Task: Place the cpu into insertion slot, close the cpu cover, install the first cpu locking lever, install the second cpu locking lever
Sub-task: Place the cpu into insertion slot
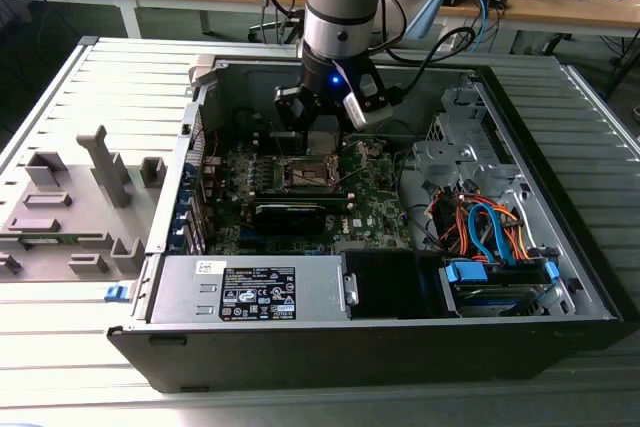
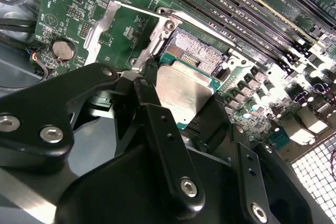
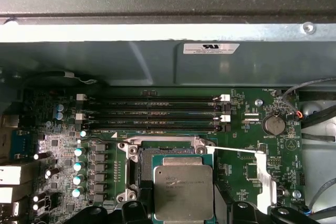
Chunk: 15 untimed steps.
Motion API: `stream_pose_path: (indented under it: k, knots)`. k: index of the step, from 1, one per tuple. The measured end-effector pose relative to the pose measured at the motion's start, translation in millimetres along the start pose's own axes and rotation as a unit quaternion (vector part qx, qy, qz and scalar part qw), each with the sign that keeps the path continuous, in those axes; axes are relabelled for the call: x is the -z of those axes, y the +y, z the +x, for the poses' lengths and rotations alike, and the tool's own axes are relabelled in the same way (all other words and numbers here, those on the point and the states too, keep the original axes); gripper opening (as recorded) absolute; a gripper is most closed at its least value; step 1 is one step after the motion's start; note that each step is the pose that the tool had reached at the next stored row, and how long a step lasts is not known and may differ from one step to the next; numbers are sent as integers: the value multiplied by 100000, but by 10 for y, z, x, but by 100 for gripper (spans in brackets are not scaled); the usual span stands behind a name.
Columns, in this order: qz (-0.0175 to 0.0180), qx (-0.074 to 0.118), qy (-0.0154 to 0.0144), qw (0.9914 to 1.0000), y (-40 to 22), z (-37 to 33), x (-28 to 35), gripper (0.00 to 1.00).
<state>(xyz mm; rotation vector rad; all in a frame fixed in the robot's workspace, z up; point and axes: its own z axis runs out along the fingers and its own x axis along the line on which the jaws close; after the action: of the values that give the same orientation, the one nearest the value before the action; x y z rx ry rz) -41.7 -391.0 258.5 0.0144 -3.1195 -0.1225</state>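
1. Reaching down into the open dark metal computer case [image 1: 380, 347], the arm's black gripper [image 1: 318, 117] hangs over the middle of the green circuit board [image 1: 378, 197]. The case's back wall is just behind it, and the grey metal drive cage [image 1: 450, 147] stands off toward the exterior view's right.
2. The gripper is clamped on the cpu [image 2: 181, 85], a small flat square chip with a pale silvery top. A black finger [image 2: 157, 124] presses on each of two opposite edges.
3. The cpu sits over the insertion slot [image 3: 165, 141], a dark square socket in a silver-grey frame, but it does not cover it squarely. In both wrist views a strip of the socket's contact field lies bare past the chip's far edge. Whether the chip touches the socket I cannot tell.
4. Room around the socket is tight. Long black memory slots [image 3: 152, 113] run just beyond the frame, and a row of silver-topped capacitors [image 3: 79, 171] lines one side. On the other side a thin bright metal rod [image 3: 236, 151] juts out from the frame's corner.
5. The exterior view takes in the silver power-supply box [image 1: 250, 287] and a tangle of orange and blue cables [image 1: 485, 227], both well apart from the gripper. The wrist views add a round coin battery [image 3: 274, 125] near the rod's outer end.
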Motion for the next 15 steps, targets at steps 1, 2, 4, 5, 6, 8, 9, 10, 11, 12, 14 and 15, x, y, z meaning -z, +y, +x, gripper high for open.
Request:
stream_pose_path:
  k: [1, 2, 4, 5, 6, 8, 9, 10, 11, 12, 14, 15]
  knots:
    - [13, 0, 0, 100000, -1, 1, -9, 55]
    - [35, 0, -1, 100000, -1, 1, -18, 55]
    - [38, -2, 1, 100000, -2, 1, -20, 55]
    - [43, -2, -1, 100000, -2, 1, -22, 55]
    - [47, 0, -1, 100000, -2, 0, -24, 55]
    - [163, -4, 3, 100000, -3, 0, -39, 55]
    - [165, -4, 3, 100000, -3, 0, -40, 55]
    - [165, -1, 1, 100000, -3, 0, -42, 55]
    - [165, -5, -2, 100000, -3, 1, -44, 55]
    - [168, -3, 1, 100000, -4, 1, -45, 55]
    - [172, -3, 2, 100000, -4, 2, -48, 55]
    - [171, -3, 0, 100000, -4, 1, -49, 55]
